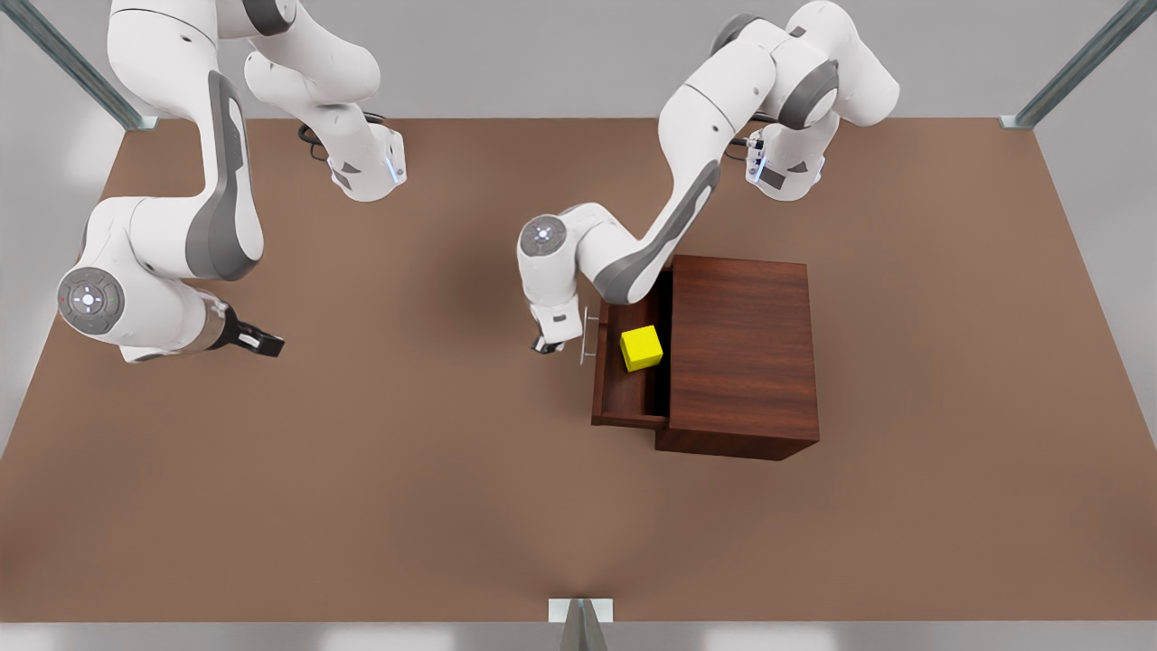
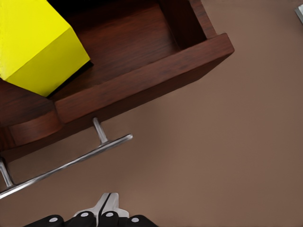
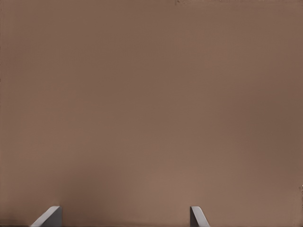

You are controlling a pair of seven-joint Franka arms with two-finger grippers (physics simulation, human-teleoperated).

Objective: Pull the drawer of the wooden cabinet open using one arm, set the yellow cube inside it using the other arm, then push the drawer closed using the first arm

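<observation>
Hovering shut beside the handle (image 1: 587, 335), left gripper (image 1: 548, 344); right gripper (image 1: 262, 342) open.

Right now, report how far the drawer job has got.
Done: the drawer stands pulled out of the wooden cabinet, and the yellow cube sits inside it. In hand: the left pincer, fingers together, sits just outside the handle, not touching. Left: pushing the drawer shut. The right pincer waits open over bare table.
</observation>
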